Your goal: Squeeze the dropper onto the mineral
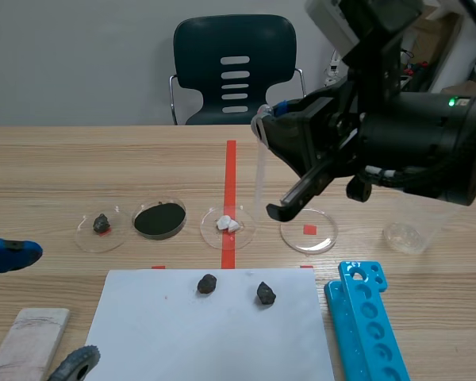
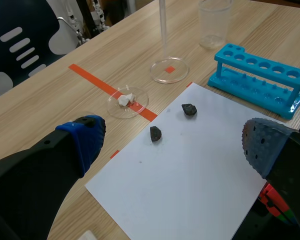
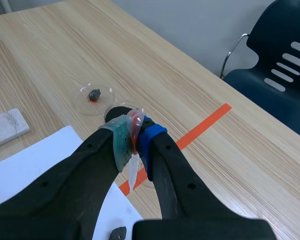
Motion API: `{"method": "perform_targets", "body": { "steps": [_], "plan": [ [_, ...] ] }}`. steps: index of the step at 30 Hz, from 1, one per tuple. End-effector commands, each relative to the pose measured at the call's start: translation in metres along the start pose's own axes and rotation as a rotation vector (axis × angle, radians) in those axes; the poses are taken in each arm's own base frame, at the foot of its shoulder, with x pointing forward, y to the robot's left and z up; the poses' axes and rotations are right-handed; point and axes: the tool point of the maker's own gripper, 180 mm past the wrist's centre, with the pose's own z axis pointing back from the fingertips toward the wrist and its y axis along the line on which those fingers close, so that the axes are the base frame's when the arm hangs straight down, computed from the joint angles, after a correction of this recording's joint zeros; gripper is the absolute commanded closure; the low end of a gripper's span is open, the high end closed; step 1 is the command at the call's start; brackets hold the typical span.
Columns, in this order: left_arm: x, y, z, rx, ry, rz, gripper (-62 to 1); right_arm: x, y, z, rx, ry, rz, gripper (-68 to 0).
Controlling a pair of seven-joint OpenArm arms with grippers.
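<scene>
Down low in the left wrist view, our left gripper has its fingers wide apart. Our right gripper, mid frame, pinches the dropper by its soft bulb. We think it is light and bendy, so squeeze gently. Both the scene view and the left wrist view show its tip by the empty dish, beside the white mineral.

Standing here, I am seeing no writing, label, brand, number or sign that can be read in any of the views.
</scene>
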Motion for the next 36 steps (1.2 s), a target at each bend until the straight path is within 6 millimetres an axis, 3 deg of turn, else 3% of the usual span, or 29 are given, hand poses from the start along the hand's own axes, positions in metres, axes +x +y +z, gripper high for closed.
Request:
{"method": "perform_targets", "body": {
  "steps": [1,14,36],
  "plan": [
    [0.008,0.000,-0.002,0.009,-0.038,0.006,-57.2,0.010,0.001,0.005,-0.004,-0.030,0.006,-0.2],
    [0.008,0.000,-0.002,0.010,-0.038,0.006,-57.2,0.012,0.019,0.034,-0.018,-0.012,-0.026,-0.2],
    [0.008,0.000,-0.002,0.009,-0.038,0.006,-57.2,0.012,0.019,0.034,-0.019,-0.012,-0.028,-0.2]
  ]
}}
